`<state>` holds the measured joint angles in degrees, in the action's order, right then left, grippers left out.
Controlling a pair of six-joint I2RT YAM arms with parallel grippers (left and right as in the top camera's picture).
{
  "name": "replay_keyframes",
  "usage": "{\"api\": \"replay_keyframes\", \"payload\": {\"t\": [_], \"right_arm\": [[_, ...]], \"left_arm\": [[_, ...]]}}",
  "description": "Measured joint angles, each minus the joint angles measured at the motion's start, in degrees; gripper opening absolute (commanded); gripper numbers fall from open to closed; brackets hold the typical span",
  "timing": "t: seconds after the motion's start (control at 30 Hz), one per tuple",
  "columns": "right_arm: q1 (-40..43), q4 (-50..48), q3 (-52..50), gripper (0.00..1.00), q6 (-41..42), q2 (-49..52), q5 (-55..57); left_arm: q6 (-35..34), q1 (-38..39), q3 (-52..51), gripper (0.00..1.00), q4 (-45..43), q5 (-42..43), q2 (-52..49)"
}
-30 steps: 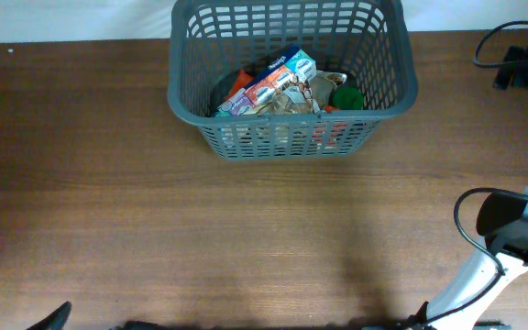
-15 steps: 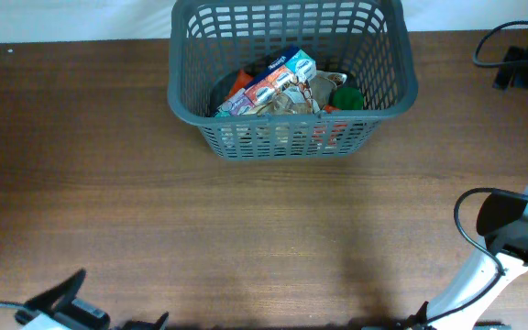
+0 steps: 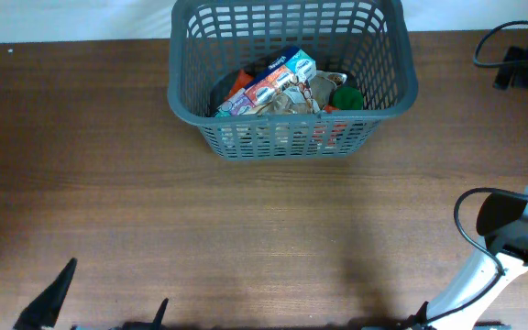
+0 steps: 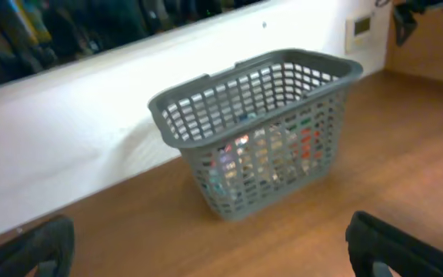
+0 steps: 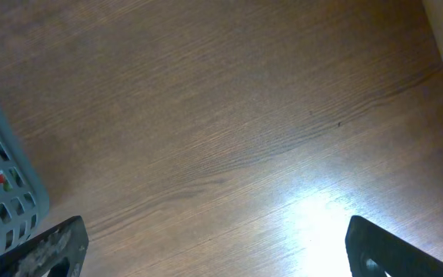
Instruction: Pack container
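Wooden table [image 3: 246, 229] is stretching away under the left gripper [image 4: 208, 246] and right gripper [image 5: 215, 250], both hanging wide open and empty, to the far-centre container [image 3: 287, 139], lying crosswise, ahead of the left gripper, leftward of the right.

We are looking at a robotics lab bench. A wood-grain counter [image 3: 154, 202] is filling the overhead view. A white robot arm [image 3: 473, 275] trailing a black cable is leaning in at 4 o'clock, and black wiring and gear [image 3: 519, 64] are sitting at 2 o'clock. In the left wrist view a plain white panel [image 4: 68, 146] is backing the counter. Dark, blurred clutter is showing behind it at 11 o'clock, and a wall plate [image 4: 361, 27] is showing at 1 o'clock.
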<state>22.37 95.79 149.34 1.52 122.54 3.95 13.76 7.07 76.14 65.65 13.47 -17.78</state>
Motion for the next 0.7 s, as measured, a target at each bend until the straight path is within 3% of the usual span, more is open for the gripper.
{"api": "replay_keyframes", "payload": {"t": [0.33,0.7], "right_arm": [[0.00,0.00,0.00,0.99,-0.02,0.00,-0.02],[0.00,0.00,0.00,0.99,-0.02,0.00,-0.02]], "left_arm": [[0.24,-5.03,-19.34,0.99,-21.03,0.00,9.03],[-0.39,-5.40,-40.22,1.00,-47.25,0.02,15.85]]}}
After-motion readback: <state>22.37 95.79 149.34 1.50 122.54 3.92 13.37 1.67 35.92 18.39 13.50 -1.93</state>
